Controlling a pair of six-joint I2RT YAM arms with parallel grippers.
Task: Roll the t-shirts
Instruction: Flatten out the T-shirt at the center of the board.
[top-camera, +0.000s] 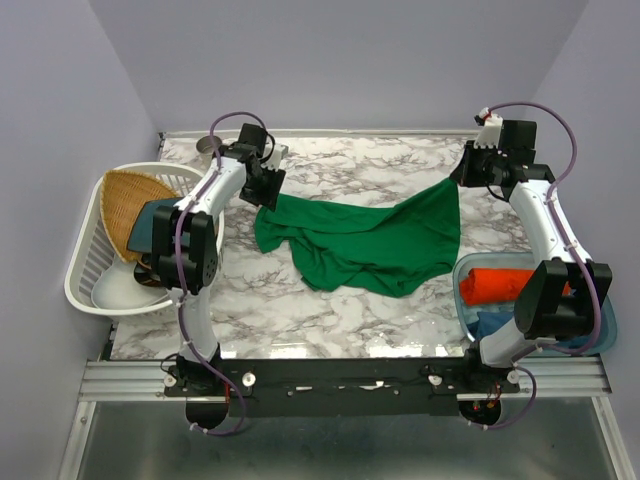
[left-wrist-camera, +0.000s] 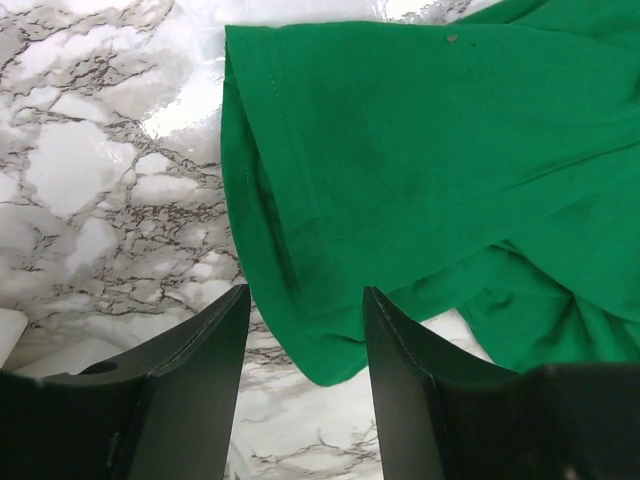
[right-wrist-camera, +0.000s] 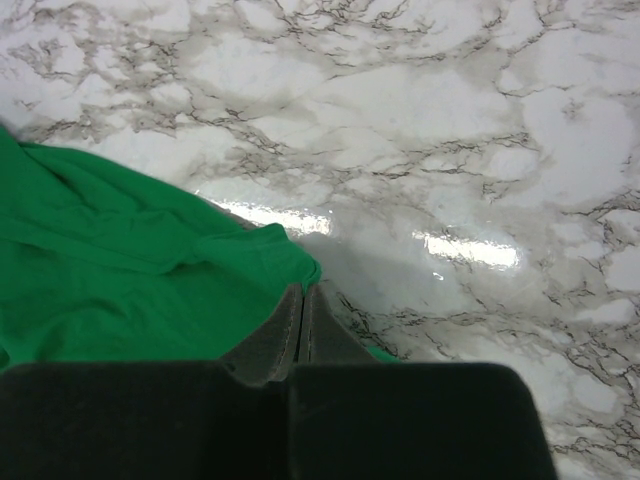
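Presently the left jaws are gaping astride the green t-shirt (left-wrist-camera: 420, 150). The right jaws are clamping its corner, grip half-hidden.

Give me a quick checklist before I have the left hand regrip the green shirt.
1. Left hand open and empty, over the green t-shirt edge: ok.
2. Right hand shut on a corner of the shirt: ok.
3. Shirt lying flat: not ok, bunched and creased.
4. Shirt wholly on the table: not ok, one corner held up.
5. Orange-red bundle inside the bin: ok.
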